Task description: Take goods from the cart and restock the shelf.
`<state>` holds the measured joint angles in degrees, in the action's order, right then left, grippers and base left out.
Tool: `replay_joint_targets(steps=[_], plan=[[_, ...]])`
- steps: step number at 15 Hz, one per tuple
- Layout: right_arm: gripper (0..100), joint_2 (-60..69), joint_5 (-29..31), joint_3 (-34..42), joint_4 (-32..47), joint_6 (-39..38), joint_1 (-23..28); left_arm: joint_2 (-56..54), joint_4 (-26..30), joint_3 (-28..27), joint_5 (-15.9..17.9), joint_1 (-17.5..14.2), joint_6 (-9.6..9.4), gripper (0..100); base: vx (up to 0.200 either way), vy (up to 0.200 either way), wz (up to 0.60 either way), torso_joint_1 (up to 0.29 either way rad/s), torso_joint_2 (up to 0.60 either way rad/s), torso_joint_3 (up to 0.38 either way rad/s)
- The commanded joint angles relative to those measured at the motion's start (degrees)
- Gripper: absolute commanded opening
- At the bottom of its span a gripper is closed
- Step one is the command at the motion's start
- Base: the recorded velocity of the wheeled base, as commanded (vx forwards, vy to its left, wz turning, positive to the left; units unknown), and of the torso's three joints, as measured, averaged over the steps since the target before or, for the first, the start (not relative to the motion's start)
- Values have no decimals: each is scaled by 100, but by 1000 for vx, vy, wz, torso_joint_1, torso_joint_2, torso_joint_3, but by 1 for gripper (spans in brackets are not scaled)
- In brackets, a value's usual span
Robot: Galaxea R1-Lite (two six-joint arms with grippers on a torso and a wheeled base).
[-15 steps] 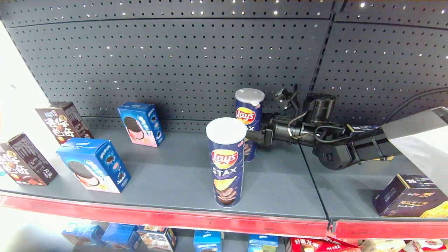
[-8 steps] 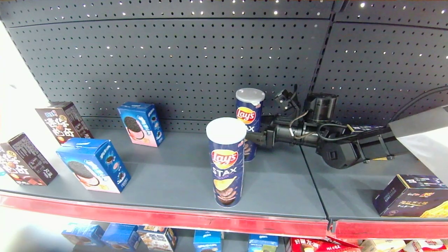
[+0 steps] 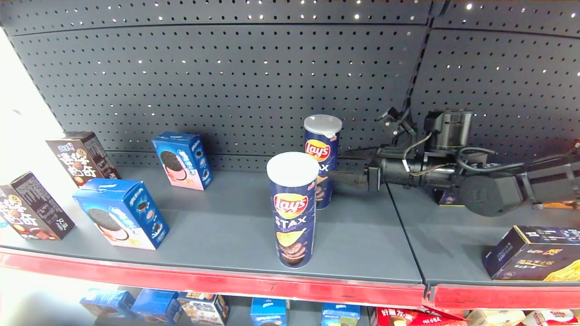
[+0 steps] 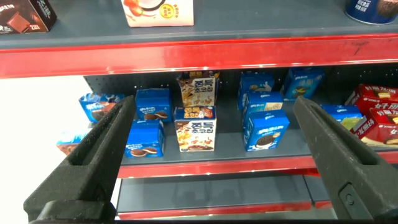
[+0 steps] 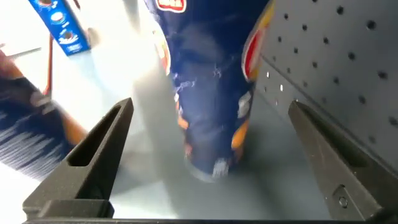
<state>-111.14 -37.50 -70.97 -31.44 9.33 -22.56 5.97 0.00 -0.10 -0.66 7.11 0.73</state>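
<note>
shop | pegboard-backed shelf (image 3: 217, 226) | red price rail (image 3: 204, 278) | boxed snacks (image 3: 121, 213)

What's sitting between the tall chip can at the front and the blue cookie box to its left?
Nothing. In the head view, the stretch of grey shelf between the front can and the blue box is bare.

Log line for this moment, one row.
right pincer: open, at rear can | rear can: upright on shelf, behind front can | left pincer: open, facing lower shelf
</note>
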Motion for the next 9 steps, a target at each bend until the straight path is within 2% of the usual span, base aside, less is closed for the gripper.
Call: replay_joint_targets(steps=[1,4,7,9], plan=[[100,831,296,532,235,105,42,9,0,1,-4,1,6,100,0,0,0,0,0,0],[100,1446,981,1007,252,113,86,9,0,1,-4,1,-3,100,0,0,0,0,0,0],[100,2132,2379,1455,367,61,59,9,0,1,-4,1,-3,100,0,0,0,0,0,0],[100,2668,2511,1798,367,25,94,9,0,1,-4,1,-3,100,0,0,0,0,0,0]])
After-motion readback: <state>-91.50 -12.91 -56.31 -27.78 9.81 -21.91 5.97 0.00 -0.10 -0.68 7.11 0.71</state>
